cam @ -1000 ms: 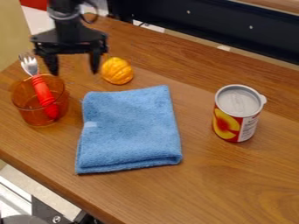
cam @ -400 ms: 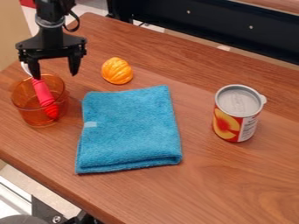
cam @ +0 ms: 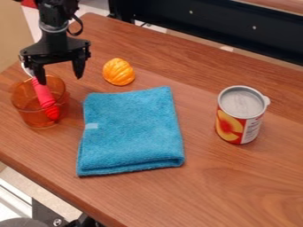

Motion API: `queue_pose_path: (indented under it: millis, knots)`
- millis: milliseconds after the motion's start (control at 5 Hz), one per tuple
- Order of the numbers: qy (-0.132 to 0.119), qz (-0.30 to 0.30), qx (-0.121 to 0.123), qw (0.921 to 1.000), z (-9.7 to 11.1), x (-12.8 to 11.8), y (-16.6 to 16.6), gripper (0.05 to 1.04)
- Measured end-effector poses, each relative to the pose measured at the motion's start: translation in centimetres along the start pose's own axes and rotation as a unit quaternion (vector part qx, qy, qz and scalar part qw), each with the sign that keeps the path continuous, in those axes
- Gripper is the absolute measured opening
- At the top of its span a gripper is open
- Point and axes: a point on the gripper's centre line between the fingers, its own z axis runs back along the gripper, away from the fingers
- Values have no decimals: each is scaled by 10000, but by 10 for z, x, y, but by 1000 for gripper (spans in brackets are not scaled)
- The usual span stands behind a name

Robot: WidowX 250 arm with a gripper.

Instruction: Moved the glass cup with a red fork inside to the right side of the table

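Left of frame: your clear orange glass cup (cam: 39,111), upright, red-handled fork (cam: 45,98) leaning inside. Upper left, over the cup's back rim, your black two-finger gripper (cam: 61,81) points down, jaws wide apart, nothing held. Rightward: ridged orange object (cam: 119,72), folded blue cloth (cam: 131,132), upright peach-pictured can (cam: 240,115).

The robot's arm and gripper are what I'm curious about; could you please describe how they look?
The arm is black, with a greyish ring above the gripper and a thin black cable looping out beside it. The gripper is black too: a broad, angular body that widens downward into a crossbar, with two tapering fingers.
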Motion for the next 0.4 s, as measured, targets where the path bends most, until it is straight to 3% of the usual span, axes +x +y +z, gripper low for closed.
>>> queue_pose_path:
  millis: [400]
  knots:
    - [143, 385, 1, 9992, -5, -5, -4, 1000]
